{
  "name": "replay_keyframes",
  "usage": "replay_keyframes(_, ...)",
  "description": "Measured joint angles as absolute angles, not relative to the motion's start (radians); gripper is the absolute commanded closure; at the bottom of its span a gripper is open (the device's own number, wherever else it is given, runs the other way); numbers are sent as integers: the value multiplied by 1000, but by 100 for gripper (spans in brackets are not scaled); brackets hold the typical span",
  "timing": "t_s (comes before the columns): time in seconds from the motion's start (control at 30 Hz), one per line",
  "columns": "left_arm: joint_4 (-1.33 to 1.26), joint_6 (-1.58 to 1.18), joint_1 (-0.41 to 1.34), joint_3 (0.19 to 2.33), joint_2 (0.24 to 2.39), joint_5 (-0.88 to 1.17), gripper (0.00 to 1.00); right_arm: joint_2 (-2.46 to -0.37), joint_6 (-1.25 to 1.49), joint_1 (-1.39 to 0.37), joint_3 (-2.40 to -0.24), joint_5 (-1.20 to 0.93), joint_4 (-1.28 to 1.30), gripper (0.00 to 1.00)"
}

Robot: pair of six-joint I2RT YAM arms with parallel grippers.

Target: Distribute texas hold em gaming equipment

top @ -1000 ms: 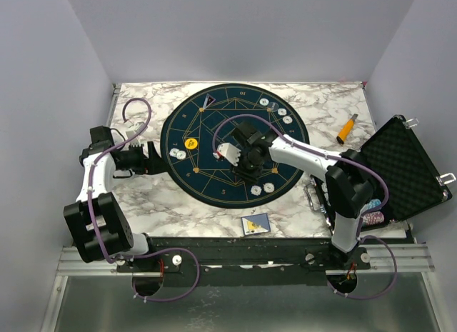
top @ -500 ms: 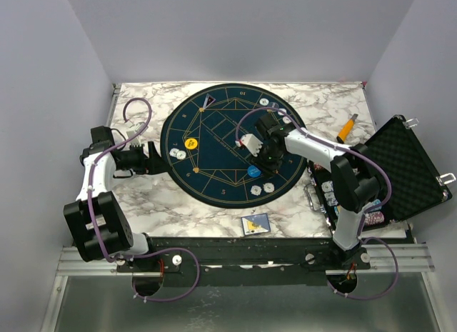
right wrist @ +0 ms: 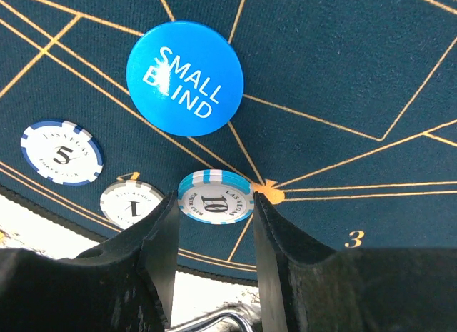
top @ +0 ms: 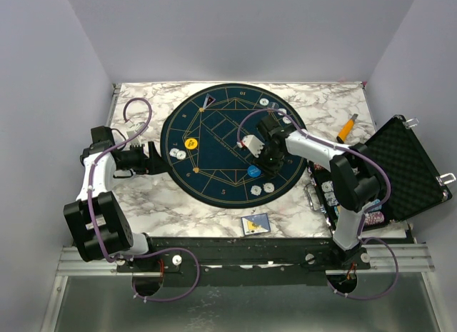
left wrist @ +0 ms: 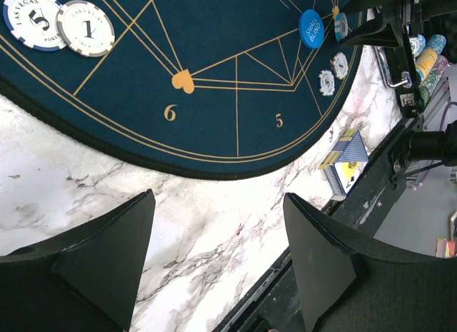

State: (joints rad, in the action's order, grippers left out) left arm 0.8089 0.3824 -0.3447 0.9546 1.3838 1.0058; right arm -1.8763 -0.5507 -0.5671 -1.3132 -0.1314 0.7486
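Note:
A round dark blue mat (top: 214, 168) lies on the marble table. On it are a yellow button (top: 191, 143), a blue "small blind" button (top: 253, 171) (right wrist: 185, 78) and several whitish chips (top: 268, 188). Cards (top: 208, 101) lie at the mat's far rim, and a deck (top: 255, 223) (left wrist: 344, 155) lies at the near table edge. My right gripper (top: 270, 161) (right wrist: 214, 212) is over the mat's right half, shut on a light-blue "10" chip (right wrist: 216, 197), next to a "1" chip (right wrist: 133, 203) and a "5" chip (right wrist: 61, 152). My left gripper (top: 152, 159) (left wrist: 218, 203) is open and empty over marble, left of the mat.
An open black foam-lined case (top: 403, 168) stands at the right, with chip stacks (top: 371, 216) at its near end. An orange-handled tool (top: 347, 128) lies at the back right. Two chips (top: 178, 153) (left wrist: 86, 28) sit on the mat just past my left gripper.
My right gripper has moved from the mat's middle to the right, uncovering the blue button. It has hardly moved in the last half second. The left arm has not moved.

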Motion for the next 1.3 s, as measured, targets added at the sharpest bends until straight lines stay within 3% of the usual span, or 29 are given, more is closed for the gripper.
replay_keyframes(0.37, 809, 382, -338, 955, 1384, 1006, 25, -1892, -560, -548, -1295, -113, 723, 46)
replay_keyframes(0.57, 809, 382, -338, 956, 1384, 1006, 25, -1893, -565, -541, -1293, -114, 719, 59)
replay_keyframes(0.67, 809, 382, -338, 957, 1384, 1006, 25, -1893, -569, -541, -1293, -113, 719, 59)
replay_keyframes(0.8, 810, 382, -338, 957, 1384, 1006, 25, -1893, -571, -538, -1293, -114, 720, 48)
replay_keyframes(1.0, 810, 382, -338, 958, 1384, 1006, 25, -1890, -580, -536, -1293, -114, 724, 62)
replay_keyframes(1.3, 810, 382, -338, 958, 1384, 1005, 25, -1886, -587, -536, -1293, -114, 730, 63)
